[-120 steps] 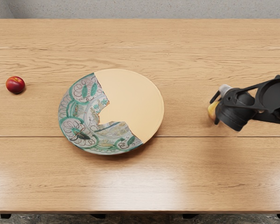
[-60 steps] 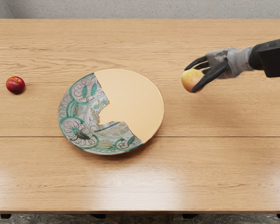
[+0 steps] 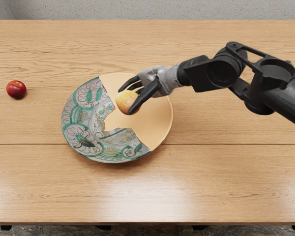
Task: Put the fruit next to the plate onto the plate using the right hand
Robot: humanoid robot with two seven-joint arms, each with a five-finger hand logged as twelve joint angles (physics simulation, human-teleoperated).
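Your right hand (image 3: 137, 91) grips the yellow fruit (image 3: 126, 101) over the plate (image 3: 78, 132); next, lower and let go.

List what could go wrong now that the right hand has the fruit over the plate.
The yellow fruit is round; if the right hand lets go above the plate, it may roll off the shallow rim onto the table. The hand wraps it closely, so opening while withdrawing could drag it sideways. Its height cannot be told.
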